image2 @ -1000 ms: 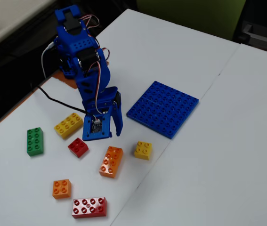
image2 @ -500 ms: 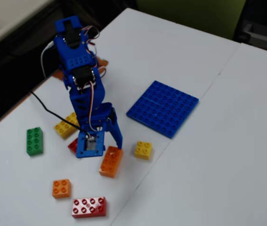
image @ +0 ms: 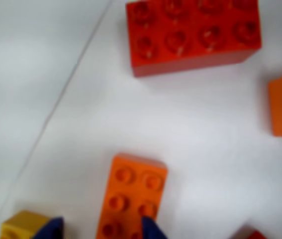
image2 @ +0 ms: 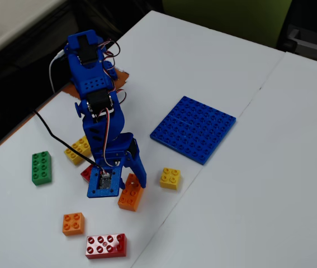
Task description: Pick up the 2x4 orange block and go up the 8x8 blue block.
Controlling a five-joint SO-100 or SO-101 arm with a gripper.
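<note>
The orange block (image: 131,196) lies flat on the white counter (image2: 247,190), well apart from the blue plate (image2: 193,128). The gripper (image: 101,226) stands low over it, jaws spread to both long sides, probably so they can close across its narrow width.

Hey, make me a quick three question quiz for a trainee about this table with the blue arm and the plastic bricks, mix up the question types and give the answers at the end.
1. True or false: the glossy orange eight-stud oblong brick already rests on the large flat blue studded baseplate.
2. Multiple choice: the blue two-finger gripper is directly over which brick? A green B orange eight-stud C red
3. In the fixed view, what colour is the small four-stud brick between gripper and baseplate?

Key: 1 false, it lies on the white table. 2 B. 3 yellow.
</note>
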